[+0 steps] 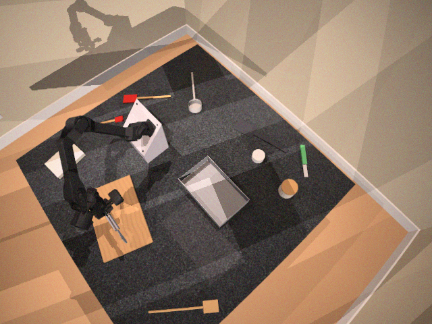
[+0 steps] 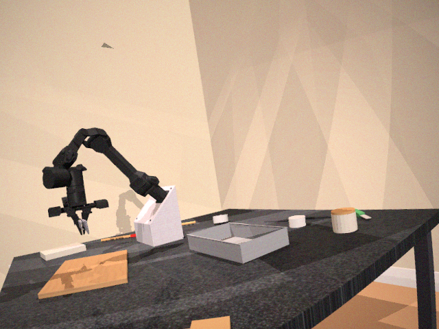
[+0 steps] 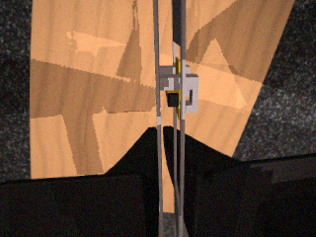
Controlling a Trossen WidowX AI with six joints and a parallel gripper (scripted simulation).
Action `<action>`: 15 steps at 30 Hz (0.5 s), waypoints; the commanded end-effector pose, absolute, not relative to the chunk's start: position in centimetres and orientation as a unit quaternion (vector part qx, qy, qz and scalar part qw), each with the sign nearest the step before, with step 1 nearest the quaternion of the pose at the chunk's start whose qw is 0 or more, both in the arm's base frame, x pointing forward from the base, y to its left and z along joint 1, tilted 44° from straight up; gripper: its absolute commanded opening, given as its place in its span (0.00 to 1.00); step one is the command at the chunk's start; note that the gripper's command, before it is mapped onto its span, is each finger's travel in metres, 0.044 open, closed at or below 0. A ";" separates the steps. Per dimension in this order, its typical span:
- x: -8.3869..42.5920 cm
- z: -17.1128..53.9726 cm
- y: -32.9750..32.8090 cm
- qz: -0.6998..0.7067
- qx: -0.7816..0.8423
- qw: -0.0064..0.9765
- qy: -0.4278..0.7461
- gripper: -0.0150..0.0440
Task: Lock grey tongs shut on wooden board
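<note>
The grey tongs [image 1: 113, 221] [image 2: 82, 224] [image 3: 183, 101] are held in the air above the wooden board [image 1: 139, 230] [image 2: 106, 276] [image 3: 54, 44]. Their two long arms lie close together, nearly parallel, with a narrow gap in the wrist view. A small grey, yellow and black part sits at the arms there. My gripper [image 1: 107, 214] [image 2: 82, 229] [image 3: 159, 134] points down and is shut on the tongs. The frames do not show whether the lock is engaged. The roasting tin [image 1: 206, 190] [image 2: 216, 247] stands empty to the right of the board.
The white arm base [image 1: 156, 148] [image 2: 161, 226] stands behind the board. A white block [image 1: 52, 163] [image 2: 64, 251] lies beyond the board. A white round piece [image 1: 258, 156] [image 2: 297, 221], an orange-lidded jar [image 1: 288, 188] [image 2: 343, 221] and a green-handled tool [image 1: 303, 154] are right of the tin. A wooden spatula [image 1: 210, 306] lies near the front.
</note>
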State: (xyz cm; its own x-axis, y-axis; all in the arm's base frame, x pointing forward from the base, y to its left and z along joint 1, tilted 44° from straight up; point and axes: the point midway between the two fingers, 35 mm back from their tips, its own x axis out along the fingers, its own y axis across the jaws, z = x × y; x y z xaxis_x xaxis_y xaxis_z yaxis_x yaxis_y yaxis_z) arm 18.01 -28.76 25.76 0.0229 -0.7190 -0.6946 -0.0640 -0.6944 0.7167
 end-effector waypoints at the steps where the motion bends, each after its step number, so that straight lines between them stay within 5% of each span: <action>1: 18.1 24.9 -29.3 -0.638 0.666 0.259 -0.287 0.00; 15: 18.2 23.3 -30.9 -0.638 0.666 0.259 -0.287 0.00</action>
